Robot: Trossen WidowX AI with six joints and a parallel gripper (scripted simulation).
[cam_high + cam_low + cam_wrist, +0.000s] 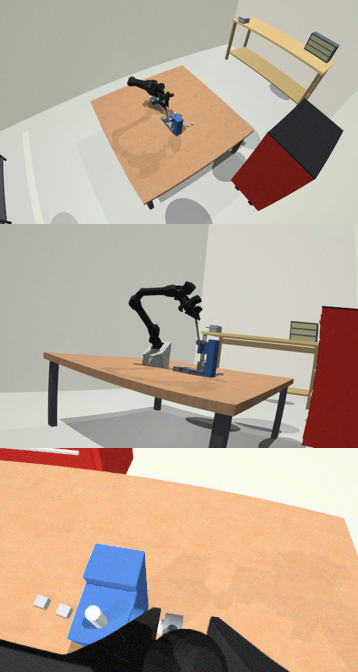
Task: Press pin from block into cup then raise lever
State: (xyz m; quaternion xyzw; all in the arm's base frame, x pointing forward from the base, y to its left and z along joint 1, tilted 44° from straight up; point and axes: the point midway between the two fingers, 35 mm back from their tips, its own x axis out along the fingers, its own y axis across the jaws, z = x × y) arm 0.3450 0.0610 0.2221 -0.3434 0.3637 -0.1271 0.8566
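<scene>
"Where is your pincer [166, 106] [198, 317] [185, 614], operator, and what has it got?"

"You have it clenched around the top end of the lever [167, 113] [197, 329]. In your wrist view, a dark round knob [185, 653] sits between the fingers."

"And how does your lever stand?"

"Nearly upright, its top leaning slightly toward 11 o'clock in your exterior view. The blue press [178, 125] [211, 358] [116, 565] stands on the bench [133, 133] [124, 373] [260, 548], at about 5 o'clock from your pincer in the top view."

"Where's your block?"

"Look at the exterior view: the grey block [200, 365] is low at the press, below its blue head. You can't tell from here whether the pin lines up with the punch, and the cup can't be made out."

"Anything beside the press?"

"Two small pale pieces [190, 125] [53, 606] lie apart from each other, at 3 o'clock from the press in your top view. Your arm's pale base [153, 102] [166, 360] is at about 10 o'clock from it there."
</scene>
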